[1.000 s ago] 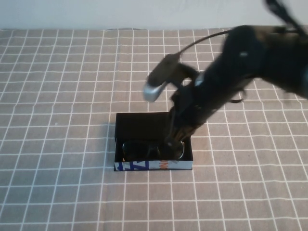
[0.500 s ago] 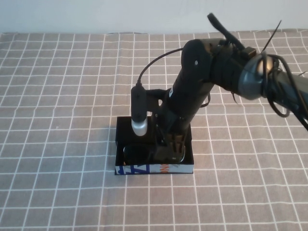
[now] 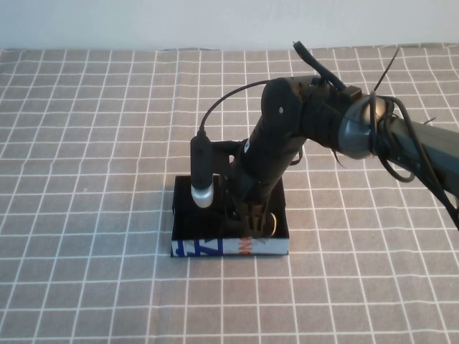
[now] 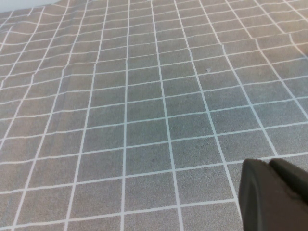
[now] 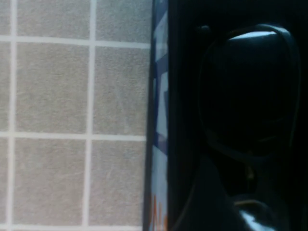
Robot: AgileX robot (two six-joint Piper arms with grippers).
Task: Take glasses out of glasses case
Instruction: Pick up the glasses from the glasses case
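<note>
The glasses case (image 3: 229,247) is placed on the near middle of the surface (image 3: 86,179), which is covered by a grey cloth with white grid lines. The right gripper (image 3: 252,221) is lowered into the case, where the glasses (image 5: 250,91) are lying; its opening cannot be told. The left gripper (image 4: 274,195) is seen only above bare cloth. A pale wall (image 3: 143,21) is behind.

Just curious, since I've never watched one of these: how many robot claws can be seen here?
2. The right claw is down inside the black box, over the glasses. The left claw shows only in its own camera, above bare checked cloth.
</note>
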